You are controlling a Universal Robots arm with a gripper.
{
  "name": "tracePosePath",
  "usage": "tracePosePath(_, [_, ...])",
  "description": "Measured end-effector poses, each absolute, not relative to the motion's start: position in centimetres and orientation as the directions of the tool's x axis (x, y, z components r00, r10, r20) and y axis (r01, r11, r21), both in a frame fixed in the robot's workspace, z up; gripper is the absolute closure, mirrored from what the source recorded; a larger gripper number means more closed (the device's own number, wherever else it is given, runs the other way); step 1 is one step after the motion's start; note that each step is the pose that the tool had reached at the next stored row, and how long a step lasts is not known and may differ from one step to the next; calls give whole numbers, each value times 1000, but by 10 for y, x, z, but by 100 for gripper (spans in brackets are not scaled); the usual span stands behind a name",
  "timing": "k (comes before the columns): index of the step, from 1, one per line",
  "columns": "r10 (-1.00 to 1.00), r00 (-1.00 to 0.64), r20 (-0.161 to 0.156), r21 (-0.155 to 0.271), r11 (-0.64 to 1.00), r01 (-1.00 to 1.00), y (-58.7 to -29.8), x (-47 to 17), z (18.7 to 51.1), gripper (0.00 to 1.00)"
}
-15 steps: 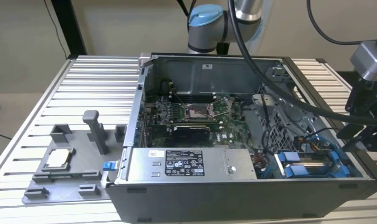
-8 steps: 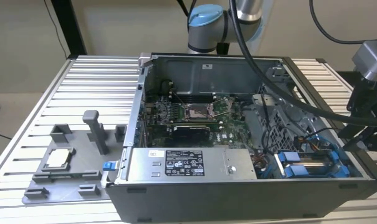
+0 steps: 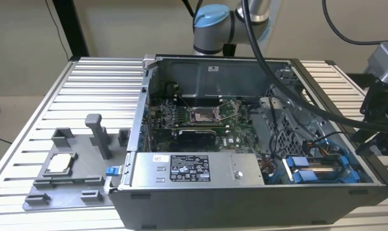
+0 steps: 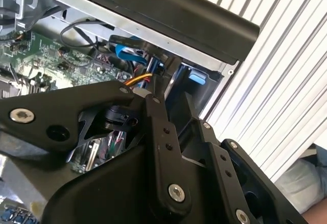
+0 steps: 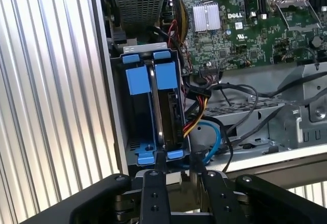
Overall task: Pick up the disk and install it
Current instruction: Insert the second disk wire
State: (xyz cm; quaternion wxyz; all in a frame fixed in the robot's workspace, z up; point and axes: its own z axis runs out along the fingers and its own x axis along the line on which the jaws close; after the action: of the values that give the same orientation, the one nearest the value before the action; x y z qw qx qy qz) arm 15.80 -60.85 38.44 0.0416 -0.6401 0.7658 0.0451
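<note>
An open desktop computer case lies on its side on a ribbed aluminium table, filling the centre and right of the exterior view. The disk sits in the lower right of that frame, seated in the drive bay at the case's corner with its blue carrier frame around it; in the first wrist view the disk stands edge-on in the middle of the frame, blue tabs at both ends, beside a second blue carrier slot. The gripper shows at the bottom centre of the first wrist view, its two black fingers close together just at the near end of the bay, apparently not clamping anything, though whether they touch the carrier is hard to make out. In the second wrist view the gripper crosses the frame's middle and bottom. The motherboard with its CPU socket occupies the case's centre, and the power supply with a black-and-white label lies along the lower edge. A bundle of red, yellow and black wires and a blue cable run beside the bay. At the lower left of the exterior view a grey fixture tray holds a small square chip
</note>
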Motion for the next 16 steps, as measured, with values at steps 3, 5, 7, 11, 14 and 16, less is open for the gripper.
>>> tracePosePath(3, [-976, -177, -124, 19, 176, -984, -609, 161, 385, 0])
tracePosePath(5, [-976, -178, -125, 21, 176, -984, -610, 163, 385, 0])
tracePosePath(7, [-976, -178, -127, 24, 176, -984, -611, 165, 386, 0])
tracePosePath(11, [-974, -179, -136, 26, 177, -984, -611, 170, 386, 0])
tracePosePath(14, [-973, -180, -144, 28, 178, -984, -612, 172, 386, 0])
tracePosePath(16, [-972, -181, -148, 28, 178, -984, -612, 175, 386, 0])
